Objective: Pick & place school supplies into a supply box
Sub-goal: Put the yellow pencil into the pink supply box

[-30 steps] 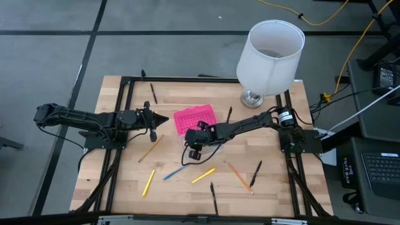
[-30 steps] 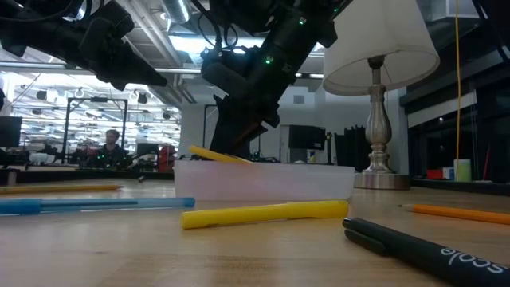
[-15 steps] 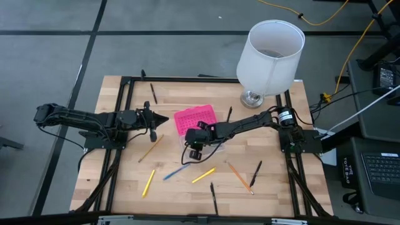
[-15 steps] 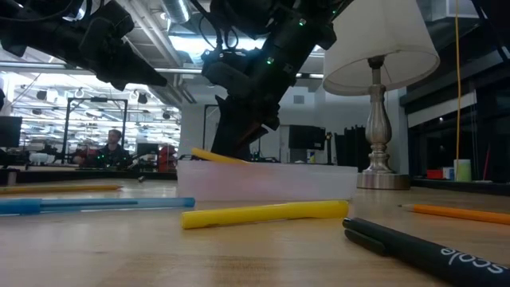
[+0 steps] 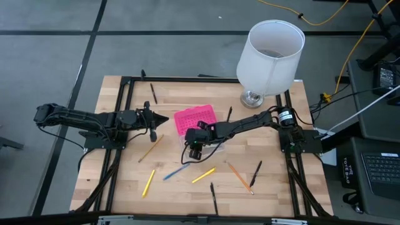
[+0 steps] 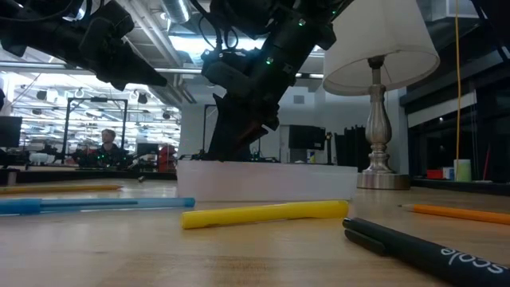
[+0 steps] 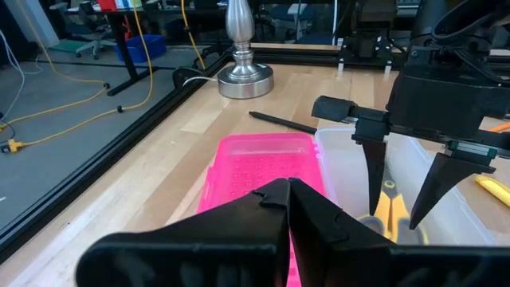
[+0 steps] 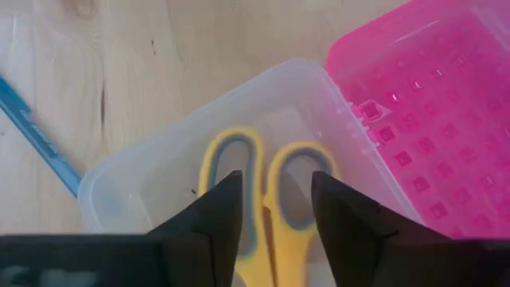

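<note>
The right gripper (image 8: 271, 211) is hanging directly over the clear base of the supply box (image 8: 191, 143), fingers spread, and the scissors (image 8: 267, 199) are lying flat on the base's floor between those parted tips (yellow handles toward the left wall, nothing pinching them as far as the wrist view shows). So the drop-off step looks as good as done; the release is made and the tool is sitting in the box, whose pink lid (image 5: 194, 118) is folded open on the far side.

The left gripper (image 5: 164, 119) is waiting left of the box, fingers pressed together, holding nothing.

Plenty is waiting on the wooden table (image 5: 269, 187): a blue pen (image 5: 176, 172) and a yellow marker (image 5: 203, 175) just on the near side of the box, another yellow marker (image 5: 149, 182) at near left, a tan pencil (image 5: 150, 149) to the left, an orange pencil (image 5: 239, 177) and black pens (image 5: 255, 174) at near right.

The next move, I'd judge, calls for the right arm lifting straight clear of the box walls, then reaching for the blue pen or the yellow marker, both thin and lying flat, so needing a low, square pinch.
</note>
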### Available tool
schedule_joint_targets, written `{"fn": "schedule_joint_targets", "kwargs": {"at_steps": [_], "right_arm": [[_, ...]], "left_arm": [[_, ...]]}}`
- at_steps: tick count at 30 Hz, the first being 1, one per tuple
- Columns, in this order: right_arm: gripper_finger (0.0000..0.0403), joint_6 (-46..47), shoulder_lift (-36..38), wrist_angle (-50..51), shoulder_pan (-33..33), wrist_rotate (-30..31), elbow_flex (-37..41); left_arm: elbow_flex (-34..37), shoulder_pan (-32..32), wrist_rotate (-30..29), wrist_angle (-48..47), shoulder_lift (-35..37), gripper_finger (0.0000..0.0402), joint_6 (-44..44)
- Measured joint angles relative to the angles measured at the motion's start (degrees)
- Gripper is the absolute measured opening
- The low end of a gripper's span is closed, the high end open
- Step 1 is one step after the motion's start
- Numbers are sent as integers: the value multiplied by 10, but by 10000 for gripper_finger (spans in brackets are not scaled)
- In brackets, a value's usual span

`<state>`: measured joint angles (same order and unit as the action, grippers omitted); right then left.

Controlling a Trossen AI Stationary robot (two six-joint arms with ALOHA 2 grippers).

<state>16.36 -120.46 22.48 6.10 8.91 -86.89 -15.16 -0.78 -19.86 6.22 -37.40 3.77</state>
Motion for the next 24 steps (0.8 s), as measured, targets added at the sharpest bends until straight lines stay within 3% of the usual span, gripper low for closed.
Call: {"fn": "schedule_joint_targets", "kwargs": {"at_steps": [12, 24], "right_arm": [[168, -2, 2, 9, -1, 0, -3], [168, -61, 4, 116, -1, 0, -119]], "left_arm": [[0, 0, 0, 0, 0, 4, 0], [0, 0, 0, 0, 0, 4, 0]]}}
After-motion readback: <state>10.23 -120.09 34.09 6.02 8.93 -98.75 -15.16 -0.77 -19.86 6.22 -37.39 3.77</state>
